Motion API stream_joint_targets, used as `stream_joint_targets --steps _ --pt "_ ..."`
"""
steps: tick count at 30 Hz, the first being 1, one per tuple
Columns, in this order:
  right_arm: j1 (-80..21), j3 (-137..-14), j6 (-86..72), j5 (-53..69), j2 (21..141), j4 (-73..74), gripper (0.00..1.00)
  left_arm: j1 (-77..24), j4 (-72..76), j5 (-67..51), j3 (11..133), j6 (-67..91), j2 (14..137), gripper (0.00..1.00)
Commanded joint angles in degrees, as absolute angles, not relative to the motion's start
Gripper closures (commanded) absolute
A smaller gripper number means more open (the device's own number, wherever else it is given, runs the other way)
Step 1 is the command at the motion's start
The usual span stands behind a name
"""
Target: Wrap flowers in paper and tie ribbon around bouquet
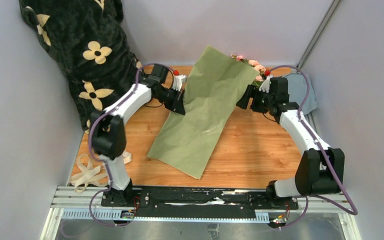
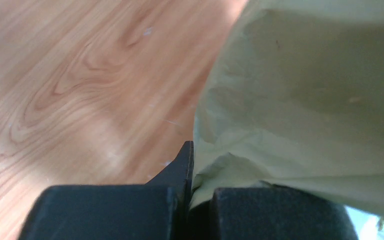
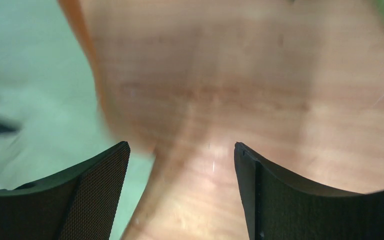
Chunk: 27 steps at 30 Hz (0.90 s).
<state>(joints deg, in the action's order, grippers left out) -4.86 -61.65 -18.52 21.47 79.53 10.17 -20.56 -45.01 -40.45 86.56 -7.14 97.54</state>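
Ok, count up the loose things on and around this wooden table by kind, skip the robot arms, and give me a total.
Paper sheets: 1, the large sage-green thin sheet
Flower bunches: 1, small pale-pink blooms
Ribbons: 1, the cream-beige flat fabric strip
Cloths: 2, the black plush blanket with cream flower prints and the folded blue-grey cloth
Total: 5

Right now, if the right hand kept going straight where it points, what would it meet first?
Probably bare table, which shows inside the open right hand; the paper lies close beside that line, and blur hides depth.
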Motion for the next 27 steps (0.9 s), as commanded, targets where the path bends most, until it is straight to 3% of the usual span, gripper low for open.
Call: stream_joint_targets --steps 1,4,6,10,13,19,23,27 --pt "-4.3 -55.5 -18.3 27.9 75.6 17.3 0.19 -17.4 -38.5 -35.9 89.5 -1.2 113.1 1.0" --pt "-4.8 -50.4 -19.0 28.7 73.8 18.1 0.19 -16.4 -37.4 -31.5 93.6 -0.8 120.4 0.99" --pt "-5.3 -47.4 -19.5 29.3 73.0 18.4 0.2 -16.1 -35.2 -28.8 93.6 -0.5 121.1 0.86" --pt "-6.4 -41.4 -22.2 29.0 71.0 15.0 0.24 -16.0 -31.1 -20.3 91.0 -0.7 117.9 0.36" --pt "-6.7 -38.2 -26.3 30.4 70.7 10.0 0.3 -16.1 -30.9 -13.5 90.0 -3.3 113.7 0.21" --pt "-13.2 -36.3 -31.5 30.6 71.7 5.7 0.39 -17.2 -34.0 -7.1 84.3 -16.0 98.3 0.16" --pt "-19.4 -35.9 -32.7 30.0 72.4 6.3 0.39 -25.6 -43.8 -8.5 73.5 -32.0 89.2 0.18" --pt "-22.1 -35.7 -31.8 28.9 74.6 6.6 0.34 -35.3 -45.0 -8.2 61.3 -37.4 82.0 0.17"
